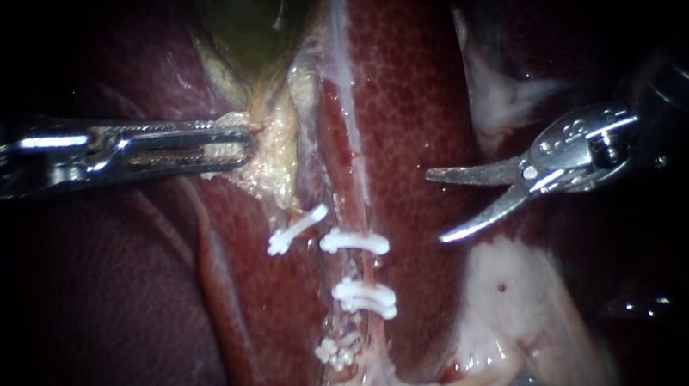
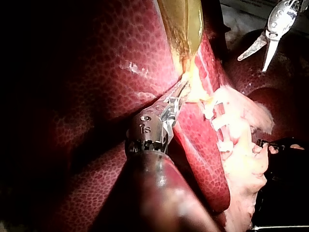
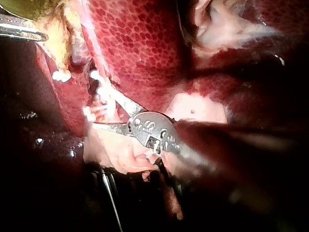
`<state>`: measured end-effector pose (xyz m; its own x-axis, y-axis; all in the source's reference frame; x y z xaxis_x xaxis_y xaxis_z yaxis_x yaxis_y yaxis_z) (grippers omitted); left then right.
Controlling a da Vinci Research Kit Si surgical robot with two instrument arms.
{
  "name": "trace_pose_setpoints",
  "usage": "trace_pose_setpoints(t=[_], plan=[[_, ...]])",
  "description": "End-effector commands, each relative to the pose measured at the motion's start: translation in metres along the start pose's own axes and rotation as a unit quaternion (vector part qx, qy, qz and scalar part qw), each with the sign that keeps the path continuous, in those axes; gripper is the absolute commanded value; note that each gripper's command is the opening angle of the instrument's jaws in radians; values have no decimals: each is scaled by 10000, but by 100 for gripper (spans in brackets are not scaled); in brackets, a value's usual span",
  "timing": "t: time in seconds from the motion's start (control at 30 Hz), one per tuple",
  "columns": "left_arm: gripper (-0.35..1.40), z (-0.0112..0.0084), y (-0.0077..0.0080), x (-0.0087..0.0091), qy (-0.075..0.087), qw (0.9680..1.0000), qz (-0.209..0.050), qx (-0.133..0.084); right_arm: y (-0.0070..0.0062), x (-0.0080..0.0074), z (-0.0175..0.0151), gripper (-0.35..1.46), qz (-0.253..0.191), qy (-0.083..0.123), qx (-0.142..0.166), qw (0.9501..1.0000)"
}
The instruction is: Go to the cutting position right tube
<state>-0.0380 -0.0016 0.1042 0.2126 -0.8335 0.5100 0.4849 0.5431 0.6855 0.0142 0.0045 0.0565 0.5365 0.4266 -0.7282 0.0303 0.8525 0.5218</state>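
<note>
Approach step: right instrument [image 1: 437,208] hovering, jaws agape and empty, right tube [image 1: 359,269] lying ahead; next move needing straddling between 2 clips [image 1: 354,240] nearest its tips, left instrument [image 1: 245,142] clamping gallbladder [image 1: 247,22]

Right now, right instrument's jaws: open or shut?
Open. The endoscope view shows the right instrument with a clear gap between its jaws, nothing in it, tips short of the right tube.

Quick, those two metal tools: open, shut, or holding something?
Left instrument: jaws shut on pale tissue below the gallbladder.
Right instrument: jaws open, holding nothing.
</note>
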Motion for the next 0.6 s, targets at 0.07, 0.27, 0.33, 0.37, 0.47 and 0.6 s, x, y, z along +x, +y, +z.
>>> trace_pose_setpoints(t=[0.07, 0.27, 0.33, 0.37, 0.47, 0.6], plan=[[-35, -1, 0, -1, 0, 10000, 0, 5, 0, 0, 0, 143, -1, -2, 5, 10000], [-35, -7, 2, -4, 12, 10000, -7, 30, 1, -2, -1, 143, -5, 2, 73, 10000], [-35, -12, 3, -7, 25, 10000, -13, 62, 2, -2, -1, 143, -6, 4, 105, 9999], [-35, -14, 3, -9, 25, 10000, -17, 58, 2, -3, -1, 143, -7, 4, 105, 9999], [-35, -23, 5, -15, 24, 10000, -31, 33, 4, -3, -2, 143, -8, 4, 107, 9999], [-35, -40, 9, -29, 33, 10000, -68, -32, 4, -4, -2, 143, -10, 4, 108, 9999]])
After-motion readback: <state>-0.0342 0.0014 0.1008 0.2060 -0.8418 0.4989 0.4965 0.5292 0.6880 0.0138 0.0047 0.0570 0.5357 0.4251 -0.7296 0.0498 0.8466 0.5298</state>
